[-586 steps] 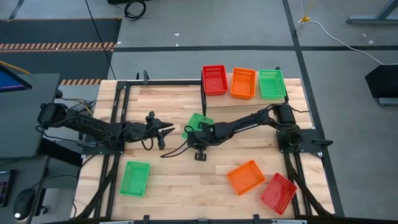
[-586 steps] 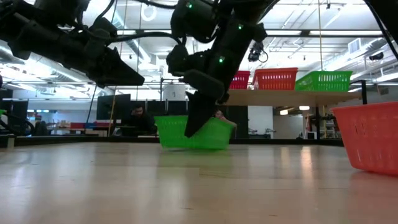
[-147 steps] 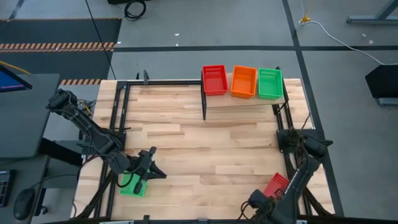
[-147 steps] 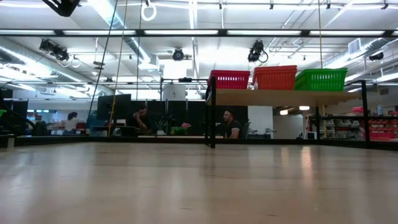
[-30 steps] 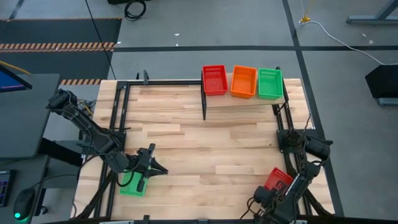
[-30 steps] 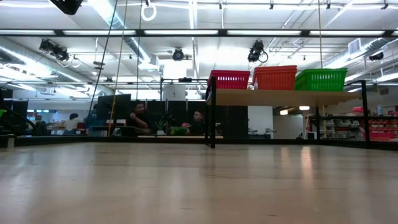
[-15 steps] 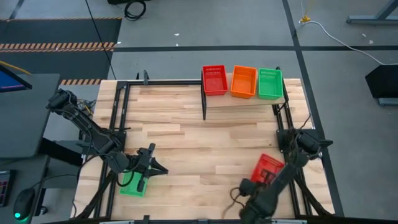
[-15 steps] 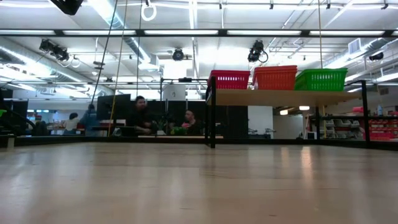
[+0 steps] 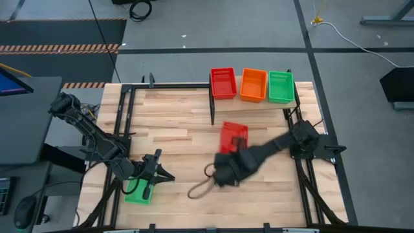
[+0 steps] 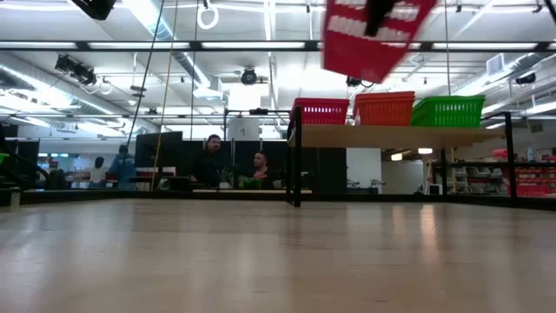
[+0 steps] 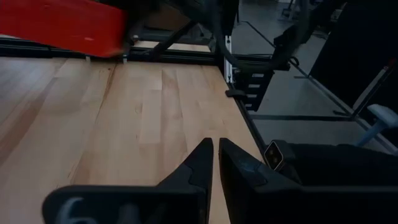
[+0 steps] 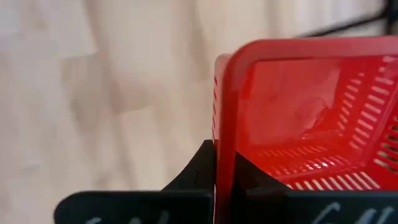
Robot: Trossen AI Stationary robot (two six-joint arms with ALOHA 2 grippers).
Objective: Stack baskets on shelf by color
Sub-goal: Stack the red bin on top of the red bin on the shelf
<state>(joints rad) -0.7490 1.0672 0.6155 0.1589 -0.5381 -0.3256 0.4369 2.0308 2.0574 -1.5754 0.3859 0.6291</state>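
A red basket [image 9: 233,136] hangs over the middle of the table, with my right gripper [image 9: 231,151] shut on it. In the low view the red basket [image 10: 372,33] shows high up and tilted. On the shelf [image 9: 257,103] at the far edge stand red [image 9: 223,83], orange [image 9: 253,85] and green [image 9: 281,86] baskets side by side. A green basket [image 9: 137,190] lies flat on the table at the near left. My left gripper [image 9: 162,174] hovers just beside it, shut on nothing; its fingertips [image 11: 216,155] nearly meet. My right gripper pinches one side wall of the red basket at its rim [image 12: 224,134], near a corner, with one finger inside the basket and one outside. The fingers slant down from above. The basket is lifted clear of the table and tilted.
The shelf's black posts [image 9: 212,107] stand between the table's middle and its far edge. Black frame rails [image 9: 123,123] run along the left and right sides. A loop of cable [image 9: 202,186] hangs under my right arm. People sit beyond the table in the low view.
My right gripper has swept from the table's near right corner up and toward the middle, rolling as it went. The red basket has gone with it, lifted off the table and carried toward the shelf.
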